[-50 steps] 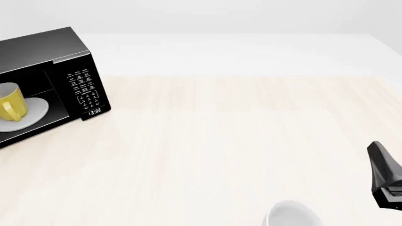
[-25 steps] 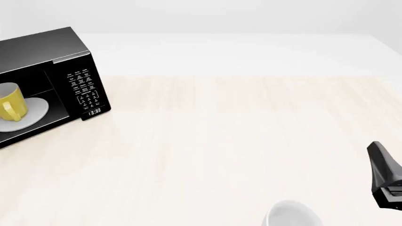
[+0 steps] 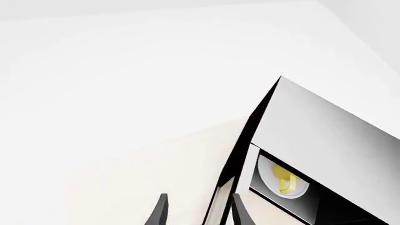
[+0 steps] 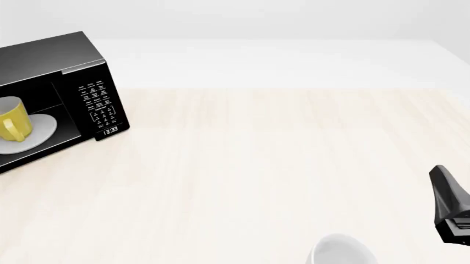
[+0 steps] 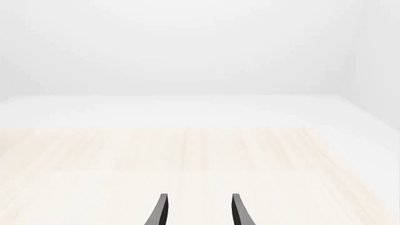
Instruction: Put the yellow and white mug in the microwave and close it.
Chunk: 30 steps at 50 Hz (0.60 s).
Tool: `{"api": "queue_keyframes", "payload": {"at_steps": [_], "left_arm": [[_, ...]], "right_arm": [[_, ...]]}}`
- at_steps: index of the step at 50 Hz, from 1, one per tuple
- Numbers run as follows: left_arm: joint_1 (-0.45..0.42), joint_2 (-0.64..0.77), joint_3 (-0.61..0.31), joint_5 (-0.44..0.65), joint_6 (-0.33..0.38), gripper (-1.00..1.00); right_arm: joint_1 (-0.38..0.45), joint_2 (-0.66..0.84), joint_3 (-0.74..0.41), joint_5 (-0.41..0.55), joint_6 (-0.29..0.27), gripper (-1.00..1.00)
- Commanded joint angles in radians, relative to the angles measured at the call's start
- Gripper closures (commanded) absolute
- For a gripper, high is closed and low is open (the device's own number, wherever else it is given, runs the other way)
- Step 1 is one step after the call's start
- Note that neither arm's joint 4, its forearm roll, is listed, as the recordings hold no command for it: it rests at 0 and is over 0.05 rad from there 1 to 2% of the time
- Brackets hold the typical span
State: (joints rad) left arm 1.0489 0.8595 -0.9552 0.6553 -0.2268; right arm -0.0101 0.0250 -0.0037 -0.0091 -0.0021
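Note:
The black microwave [image 4: 66, 82] stands at the table's far left with its door swung open. Inside it the yellow and white mug [image 4: 12, 120] sits upright on the white round plate [image 4: 43, 127]. The left wrist view shows the microwave [image 3: 325, 126] from outside, the mug [image 3: 286, 180] within, and the door's thin edge [image 3: 218, 204] standing between the spread fingers of my left gripper [image 3: 198, 213], which is open. The left arm is out of the front view. My right gripper [image 4: 441, 179] hovers at the table's right edge, open [image 5: 198, 213] and holding nothing.
A plain white round cup [image 4: 342, 250] stands at the near edge, left of the right gripper. The light wooden tabletop [image 4: 279, 154] stretches between microwave and right arm. The button panel and clock [image 4: 103, 107] face forward.

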Motion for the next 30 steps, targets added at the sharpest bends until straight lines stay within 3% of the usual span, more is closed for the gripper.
{"api": "queue_keyframes", "payload": {"at_steps": [1, 12, 30], "left_arm": [[0.081, 0.028, 0.021, -0.007, 0.044, -1.00], [0.156, 0.027, 0.025, -0.022, 0.116, -1.00], [0.195, 0.056, 0.107, -0.101, 0.226, -1.00]], "right_arm": [[0.000, 0.000, 0.000, 0.000, 0.000, -1.00], [0.000, 0.000, 0.000, 0.000, 0.000, -1.00], [0.000, 0.000, 0.000, 0.000, 0.000, -1.00]]}}
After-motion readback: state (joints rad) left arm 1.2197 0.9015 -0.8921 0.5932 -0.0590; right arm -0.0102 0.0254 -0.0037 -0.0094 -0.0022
